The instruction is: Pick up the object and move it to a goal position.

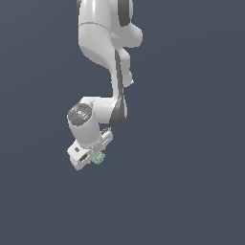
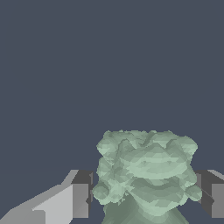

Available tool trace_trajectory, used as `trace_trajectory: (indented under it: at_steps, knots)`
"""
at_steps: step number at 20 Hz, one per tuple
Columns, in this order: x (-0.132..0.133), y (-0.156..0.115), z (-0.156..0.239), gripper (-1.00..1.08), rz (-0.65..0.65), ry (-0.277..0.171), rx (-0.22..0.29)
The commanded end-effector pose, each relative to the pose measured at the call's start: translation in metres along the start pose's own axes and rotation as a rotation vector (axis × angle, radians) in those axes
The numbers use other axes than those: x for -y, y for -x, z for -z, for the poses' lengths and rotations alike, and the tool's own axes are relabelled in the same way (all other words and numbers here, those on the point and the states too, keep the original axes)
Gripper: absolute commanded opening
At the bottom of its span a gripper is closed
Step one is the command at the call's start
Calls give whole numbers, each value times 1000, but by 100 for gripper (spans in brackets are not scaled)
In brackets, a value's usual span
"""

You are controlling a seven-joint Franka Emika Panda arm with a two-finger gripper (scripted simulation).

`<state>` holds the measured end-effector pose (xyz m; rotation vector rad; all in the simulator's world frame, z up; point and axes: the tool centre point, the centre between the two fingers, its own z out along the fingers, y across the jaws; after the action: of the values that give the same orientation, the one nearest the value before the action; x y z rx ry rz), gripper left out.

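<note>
The object (image 1: 99,158) is a tiny pale green and whitish lumpy thing, showing just under the white hand in the exterior view. In the wrist view it (image 2: 148,170) fills the space between my two fingers. My gripper (image 1: 97,161) sits low at the end of the white arm, tilted. In the wrist view my gripper (image 2: 145,194) has a finger (image 2: 81,199) pressed against each side of the object, so it is shut on it. The object's lower part is cut off by the picture's edge.
Only a plain dark blue-grey background shows in both views. No goal marker, table edge or other object is visible. The arm's upper links (image 1: 103,43) hang from the top of the exterior view.
</note>
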<state>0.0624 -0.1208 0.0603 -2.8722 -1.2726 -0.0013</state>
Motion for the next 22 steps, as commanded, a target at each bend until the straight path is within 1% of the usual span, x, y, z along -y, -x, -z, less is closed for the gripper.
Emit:
trace_trajectory:
  at_steps: [1,7,12,17,22]
  knots:
    - [-17,3,1,-100,1,0,0]
    - [-52,10,4,-100,1,0,0]
    - [-76,15,6,-100,1,0,0]
    - [-91,17,7,-100,1,0,0]
    - [-100,18,7,-100,1,0,0]
